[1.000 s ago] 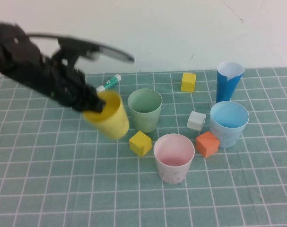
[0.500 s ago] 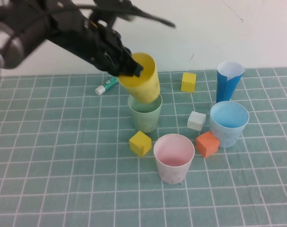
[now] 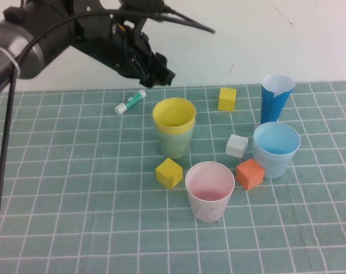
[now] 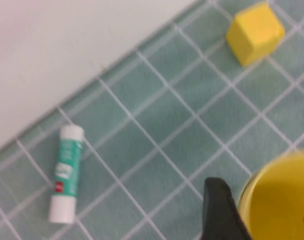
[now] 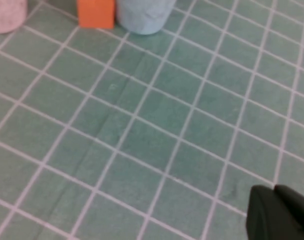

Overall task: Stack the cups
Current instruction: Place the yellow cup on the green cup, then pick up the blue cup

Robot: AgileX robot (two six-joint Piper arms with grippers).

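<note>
Yellow tapered plastic cup [image 3: 174, 117] sits nested inside the pale green plastic cup [image 3: 175, 145] on the desk [image 3: 76, 200]. My left tool [image 3: 161, 77] hovers above it, spread wide and empty; my right tool is shut and empty.

Cups and cubes gathered mid-table, leaning toward the right edge.
Inner cup [image 3: 174, 114] nested in outer cup [image 3: 174, 147] at centre. Left gripper [image 3: 161, 77] raised behind them by the far edge, tube [image 3: 130, 101] below it. Third cup [image 3: 210, 190] in front, fourth cup [image 3: 276, 148] to the right, cone cup [image 3: 275, 97] behind that. Right gripper [image 5: 279, 212] over bare mat [image 5: 141, 125] near the fourth cup.
</note>
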